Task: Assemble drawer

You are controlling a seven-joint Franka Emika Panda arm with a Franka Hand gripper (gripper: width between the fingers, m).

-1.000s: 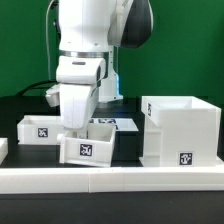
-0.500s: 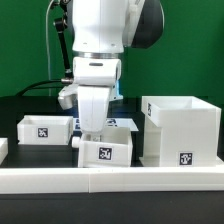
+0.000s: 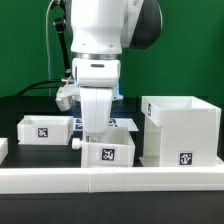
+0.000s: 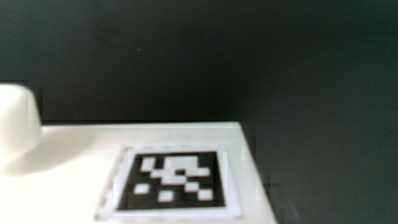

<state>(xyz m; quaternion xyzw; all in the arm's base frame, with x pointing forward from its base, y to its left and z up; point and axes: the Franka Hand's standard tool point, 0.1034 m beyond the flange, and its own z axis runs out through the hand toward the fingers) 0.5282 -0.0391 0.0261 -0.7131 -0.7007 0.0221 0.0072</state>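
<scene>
Franka arm's fingers (image 3: 94, 133) reach down narrowly, clamped on the rear wall of a small tray (image 3: 110, 153) of the drawer. The tray sits level, marker outward, just beside the hollow housing (image 3: 180, 128). A second tray (image 3: 45, 128) rests apart on the black worktop (image 3: 25, 106).

Front edge: low border wall (image 3: 40, 180) spans the full width and blocks low entry.
Exterior view's right: housing (image 3: 180, 130), the tallest obstacle, top open.
Centre: middle tray (image 3: 108, 153) sits just beside the housing, with only a narrow slot between; the arm (image 3: 100, 60) fills the room above.
Exterior view's left: left tray (image 3: 45, 129); bare table (image 3: 15, 110) behind it is passable.
</scene>
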